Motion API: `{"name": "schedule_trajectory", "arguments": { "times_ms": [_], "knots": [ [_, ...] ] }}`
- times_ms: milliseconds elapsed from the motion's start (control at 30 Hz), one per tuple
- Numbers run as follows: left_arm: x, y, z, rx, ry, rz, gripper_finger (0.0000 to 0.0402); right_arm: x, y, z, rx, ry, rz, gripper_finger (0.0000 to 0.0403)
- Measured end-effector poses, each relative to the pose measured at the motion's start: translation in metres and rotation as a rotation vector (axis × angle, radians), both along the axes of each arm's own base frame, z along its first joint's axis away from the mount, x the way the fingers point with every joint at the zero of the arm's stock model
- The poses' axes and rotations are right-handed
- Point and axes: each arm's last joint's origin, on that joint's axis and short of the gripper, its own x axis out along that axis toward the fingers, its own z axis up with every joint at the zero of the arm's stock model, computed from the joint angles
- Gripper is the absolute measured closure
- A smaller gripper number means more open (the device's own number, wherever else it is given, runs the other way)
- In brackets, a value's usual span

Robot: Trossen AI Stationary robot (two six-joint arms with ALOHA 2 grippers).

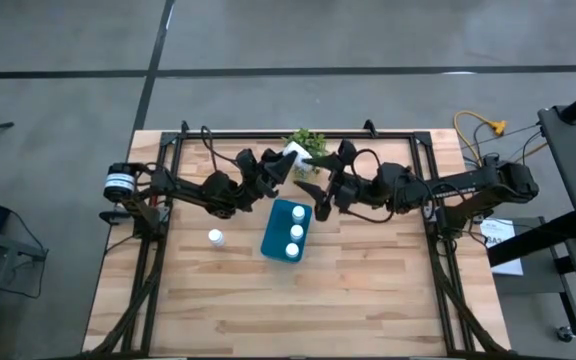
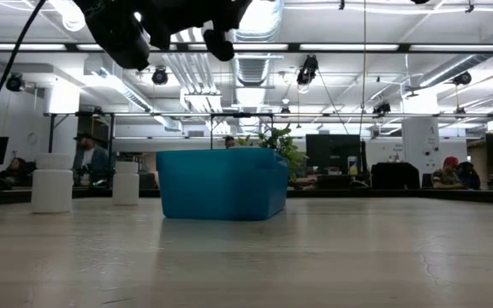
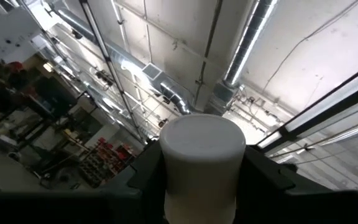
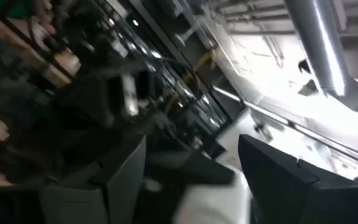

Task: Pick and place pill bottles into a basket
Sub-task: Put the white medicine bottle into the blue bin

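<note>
High view: the teal basket [image 1: 286, 229] is seen near the middle of the surface [image 1: 368, 290], with three pill bottles [image 1: 295, 231] lined up inside it; one more bottle [image 1: 215, 237] is seen standing apart on the wood, on the left arm's side.
Left hand [image 1: 288, 160]: raised near the potted plant [image 1: 308, 142]; a white bottle [image 3: 202, 163] is gripped between its fingers [image 3: 143, 169], as the left wrist view shows plainly.
Right hand [image 1: 313, 190]: raised close to the left hand; its fingers [image 4: 275, 168] are spread apart in the right wrist view, and a pale blurred shape is seen past them.
Low view: two bottles [image 2: 52, 182] are shown standing beside the basket, its contents hidden by the wall.
Surface: light wooden planks within a black frame.
Room: open ceiling with ducts and strip lights; seated people are seen far behind.
</note>
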Motion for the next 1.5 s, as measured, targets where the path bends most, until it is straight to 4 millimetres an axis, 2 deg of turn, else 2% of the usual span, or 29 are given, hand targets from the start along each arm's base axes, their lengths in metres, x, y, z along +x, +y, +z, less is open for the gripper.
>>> {"name": "schedule_trajectory", "arguments": {
  "times_ms": [233,1367,1500],
  "knots": [
    [0.000,-0.001,0.001,0.011,-0.007,-0.013,0.0266,0.001,-0.003,-0.004,0.025,0.041,-0.022,0.0134],
    [-0.001,-0.003,0.002,0.024,-0.012,-0.031,0.0268,-0.002,-0.012,-0.004,0.032,0.068,-0.089,0.0133],
    [-0.001,-0.003,0.002,0.024,-0.012,-0.031,0.0268,-0.002,-0.012,-0.004,0.031,0.069,-0.090,0.0147]
  ]
}}
